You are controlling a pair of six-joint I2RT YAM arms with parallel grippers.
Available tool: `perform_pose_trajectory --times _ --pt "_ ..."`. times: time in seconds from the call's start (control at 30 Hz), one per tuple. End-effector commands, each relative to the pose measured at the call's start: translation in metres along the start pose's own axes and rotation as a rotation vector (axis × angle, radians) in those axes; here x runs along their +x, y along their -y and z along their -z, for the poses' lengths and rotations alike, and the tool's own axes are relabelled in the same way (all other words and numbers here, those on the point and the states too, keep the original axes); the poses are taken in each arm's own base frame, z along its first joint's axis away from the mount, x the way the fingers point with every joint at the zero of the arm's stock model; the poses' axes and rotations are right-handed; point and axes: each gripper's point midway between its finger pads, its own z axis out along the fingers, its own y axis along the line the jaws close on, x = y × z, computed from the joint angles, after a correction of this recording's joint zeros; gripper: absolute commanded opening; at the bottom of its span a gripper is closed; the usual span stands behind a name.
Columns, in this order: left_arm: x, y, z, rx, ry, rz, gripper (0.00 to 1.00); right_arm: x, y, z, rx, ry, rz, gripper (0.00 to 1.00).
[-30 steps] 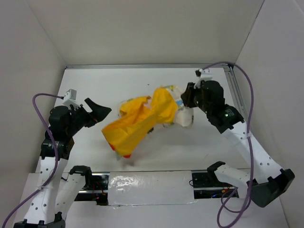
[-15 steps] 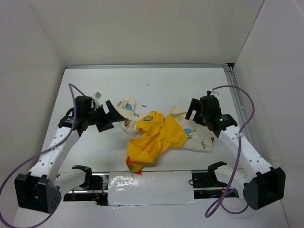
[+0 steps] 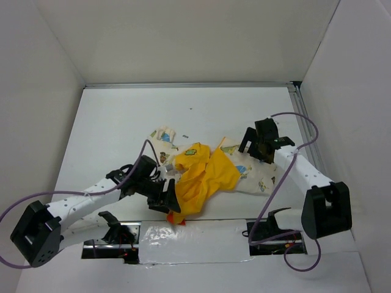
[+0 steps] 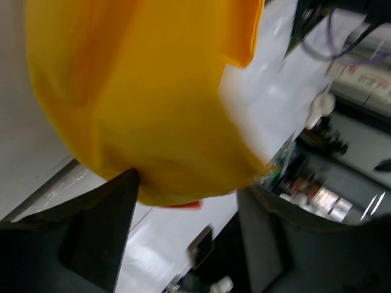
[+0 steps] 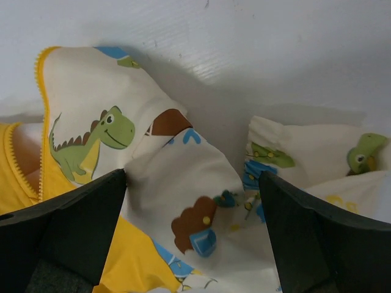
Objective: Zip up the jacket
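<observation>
On the table, left jaws and right jaws stand spread over the crumpled jacket.

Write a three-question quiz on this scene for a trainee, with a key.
1. True or false: the jacket lies flat and is fully zipped.
2. The cloth between the fingers of the left gripper is: A cream; B yellow; C blue.
3. Fill in: the right gripper hangs open over cream cloth printed with green ____.
Key: 1 false; 2 B; 3 dinosaurs.
</observation>
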Motion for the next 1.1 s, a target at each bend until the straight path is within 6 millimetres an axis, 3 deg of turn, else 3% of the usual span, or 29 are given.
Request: perform_pose_trajectory --times 0.0,0.1,0.13,0.2,0.23,0.27,0.33,0.37,0.4,0.43,0.47,0.5,0.53,0.57,0.6,0.63,0.67,0.7,0.73,0.77,0.83,0.87,0.9,0.93,0.97,1.0,1.03,1.07 --pt "0.011 0.011 -0.015 0.046 -0.063 -0.013 0.73 -0.007 -0.020 -0.011 -0.084 0.004 -0.009 0.96" --pt "0.007 -0.002 -0.034 -0.069 -0.106 0.009 0.37 -0.001 -0.027 -0.015 -0.133 -0.017 -0.011 0.71" --pt "-0.008 0.002 -0.036 -0.104 -0.060 -0.009 0.00 -0.001 -0.030 -0.014 -0.144 -0.015 -0.008 0.52" --pt "-0.027 0.006 -0.038 -0.160 -0.024 -0.002 0.00 -0.002 -0.030 -0.013 -0.145 -0.007 0.005 0.30" --pt "-0.043 0.007 -0.036 -0.200 0.035 -0.010 0.00 -0.005 -0.029 -0.011 -0.141 0.005 0.008 0.07" --pt "-0.054 0.009 -0.031 -0.225 0.071 -0.003 0.00 -0.017 -0.025 -0.008 -0.108 0.039 -0.001 0.00" --pt "-0.100 0.042 -0.010 -0.191 0.210 -0.086 0.00 -0.039 -0.020 -0.002 -0.061 0.099 -0.020 0.00" --pt "-0.121 0.053 0.002 -0.187 0.277 -0.116 0.00 -0.064 -0.027 0.008 -0.058 0.148 -0.032 0.00" --pt "-0.166 0.088 0.031 -0.136 0.407 -0.210 0.00 -0.086 -0.020 0.012 -0.023 0.192 -0.067 0.00" --pt "-0.189 0.108 0.049 -0.108 0.471 -0.266 0.00 -0.102 -0.020 0.012 -0.007 0.199 -0.088 0.00" --pt "-0.209 0.129 0.067 -0.076 0.514 -0.311 0.00 -0.142 -0.032 0.038 -0.031 0.264 -0.116 0.00" --pt "-0.249 0.177 0.106 -0.030 0.621 -0.427 0.00 -0.167 -0.032 0.051 -0.027 0.303 -0.142 0.00" --pt "-0.259 0.198 0.124 -0.015 0.647 -0.484 0.00 -0.187 -0.033 0.056 -0.008 0.331 -0.154 0.00" --pt "-0.269 0.220 0.141 0.017 0.668 -0.576 0.00 -0.228 -0.047 0.096 -0.049 0.428 -0.167 0.00" --pt "-0.285 0.268 0.174 0.091 0.741 -0.691 0.00 -0.245 -0.049 0.108 -0.049 0.462 -0.175 0.00" --pt "-0.288 0.284 0.192 0.119 0.759 -0.747 0.00 -0.273 -0.056 0.146 -0.078 0.546 -0.190 0.00" --pt "-0.290 0.300 0.206 0.159 0.773 -0.785 0.00 -0.284 -0.057 0.163 -0.087 0.584 -0.202 0.00" --pt "-0.281 0.334 0.231 0.262 0.795 -0.899 0.00 -0.297 -0.060 0.189 -0.109 0.644 -0.215 0.00" --pt "-0.278 0.345 0.242 0.302 0.810 -0.945 0.00 -0.300 -0.060 0.201 -0.122 0.672 -0.221 0.00" --pt "-0.274 0.351 0.263 0.323 0.852 -0.958 0.00 -0.301 -0.061 0.211 -0.139 0.695 -0.222 0.00" --pt "-0.268 0.343 0.268 0.366 0.829 -0.992 0.00 -0.295 -0.061 0.233 -0.180 0.749 -0.220 0.00" --pt "-0.260 0.343 0.295 0.362 0.899 -1.021 0.00 -0.290 -0.061 0.240 -0.200 0.763 -0.205 0.00" --pt "-0.264 0.321 0.286 0.346 0.865 -0.978 0.00 -0.280 -0.057 0.257 -0.223 0.794 -0.200 0.00" --pt "-0.268 0.307 0.290 0.318 0.885 -0.945 0.00 -0.260 -0.056 0.234 -0.209 0.737 -0.181 0.00" --pt "-0.264 0.298 0.311 0.276 0.960 -0.948 0.00 -0.247 -0.059 0.225 -0.224 0.705 -0.173 0.00" --pt "-0.279 0.261 0.293 0.224 0.939 -0.867 0.00 -0.231 -0.060 0.215 -0.231 0.669 -0.169 0.00" --pt "-0.293 0.232 0.297 0.146 0.984 -0.825 0.00 -0.194 -0.065 0.187 -0.251 0.594 -0.168 0.00" --pt "-0.296 0.195 0.279 0.097 0.955 -0.741 0.00 -0.171 -0.073 0.172 -0.282 0.553 -0.146 0.00"
